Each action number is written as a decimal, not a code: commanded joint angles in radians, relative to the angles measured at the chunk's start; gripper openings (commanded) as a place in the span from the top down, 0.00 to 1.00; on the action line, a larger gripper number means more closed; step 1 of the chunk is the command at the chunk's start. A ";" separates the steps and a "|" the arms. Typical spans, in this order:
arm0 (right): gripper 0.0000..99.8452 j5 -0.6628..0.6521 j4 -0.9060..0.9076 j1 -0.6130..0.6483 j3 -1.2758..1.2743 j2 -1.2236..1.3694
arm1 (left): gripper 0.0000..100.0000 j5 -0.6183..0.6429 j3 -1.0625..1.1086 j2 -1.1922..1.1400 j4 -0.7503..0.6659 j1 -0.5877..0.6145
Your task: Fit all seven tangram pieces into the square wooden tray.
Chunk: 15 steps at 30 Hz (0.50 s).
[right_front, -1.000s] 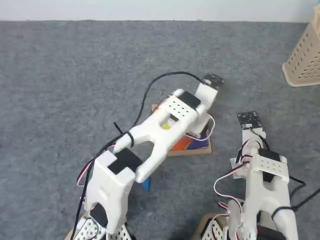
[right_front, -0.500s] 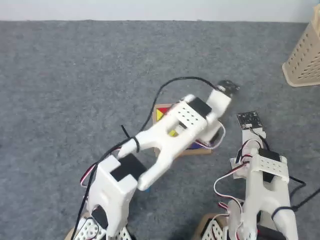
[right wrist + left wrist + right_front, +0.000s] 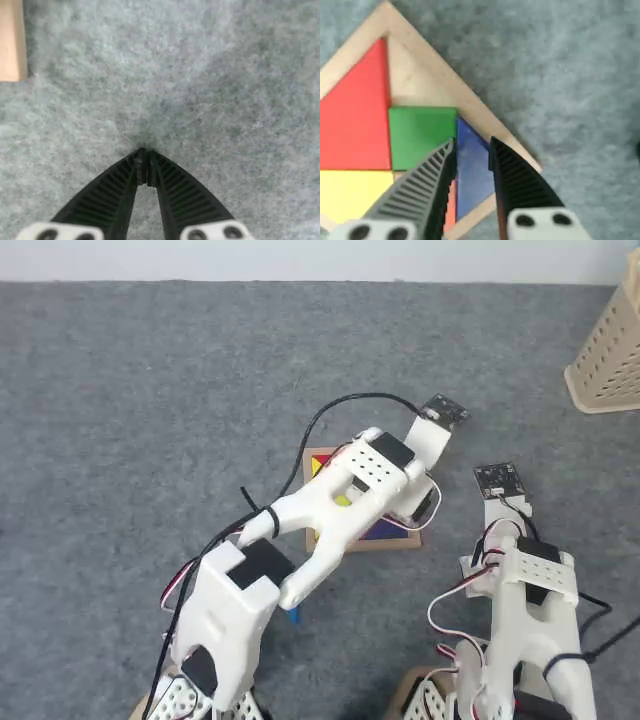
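Left claw (image 3: 471, 144) has swung back over the tray (image 3: 470, 106).

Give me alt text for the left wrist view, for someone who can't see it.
The gripper hangs slightly open over a blue piece lying in the wooden tray. Beside it sit a green square, red triangle and yellow piece, with one corner bare.

Soft, even light falls from above on the grey carpet (image 3: 150, 390) — bright, with no glare. The left arm (image 3: 340, 495) casts only a faint, diffuse shadow, darkest just beneath it beside the tray (image 3: 385, 543). A small dim patch lies on the carpet at the tips of the right gripper (image 3: 145, 155).
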State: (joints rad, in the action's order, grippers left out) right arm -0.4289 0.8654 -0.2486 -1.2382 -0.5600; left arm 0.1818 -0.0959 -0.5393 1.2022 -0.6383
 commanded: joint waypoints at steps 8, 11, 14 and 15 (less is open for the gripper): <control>0.99 -0.017 -0.013 -0.016 0.000 -0.019 | 0.90 -0.043 -0.242 0.101 0.258 0.086; 0.99 -0.017 -0.010 -0.016 0.000 -0.024 | 0.90 -0.046 -0.257 0.215 0.334 0.180; 0.99 -0.017 -0.013 -0.016 0.000 -0.025 | 0.90 -0.092 -0.213 0.339 0.367 0.322; 0.99 -0.017 -0.013 -0.015 0.002 -0.027 | 0.90 -0.115 -0.185 0.382 0.370 0.379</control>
State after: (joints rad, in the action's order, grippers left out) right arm -0.4289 0.8654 -0.2486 -1.2382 -0.5600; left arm 0.1343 -0.3015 -0.3644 1.5321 -0.4358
